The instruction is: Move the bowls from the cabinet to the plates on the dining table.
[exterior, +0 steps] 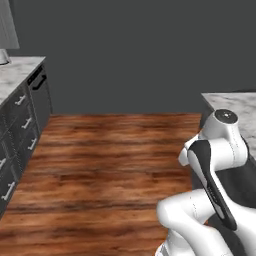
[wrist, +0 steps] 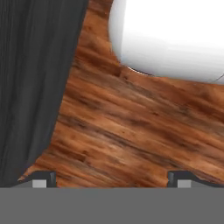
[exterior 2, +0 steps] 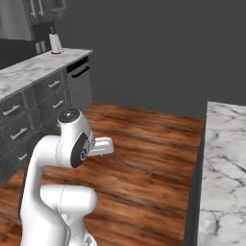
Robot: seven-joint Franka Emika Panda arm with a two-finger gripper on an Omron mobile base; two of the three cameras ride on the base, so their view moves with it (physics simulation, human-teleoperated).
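Wood floor point(exterior: 110, 165): one broad open stretch between two benches. Kitchen bench point(exterior 2: 33, 72), marble-topped, edge running along 9 o'clock; dining table point(exterior 2: 226, 163) edge at 3 o'clock, its visible top bare. Gripper point(wrist: 112, 178): one, jaws wide, holding nothing, above floor, dark panel at 9 o'clock.

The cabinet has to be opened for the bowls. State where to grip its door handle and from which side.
Grip the silver bar handle on the wall cabinet near its lower end, the part in view. Come straight at the door front with the jaws horizontal. The bar looks thin and upright, so the open pincer should straddle it.
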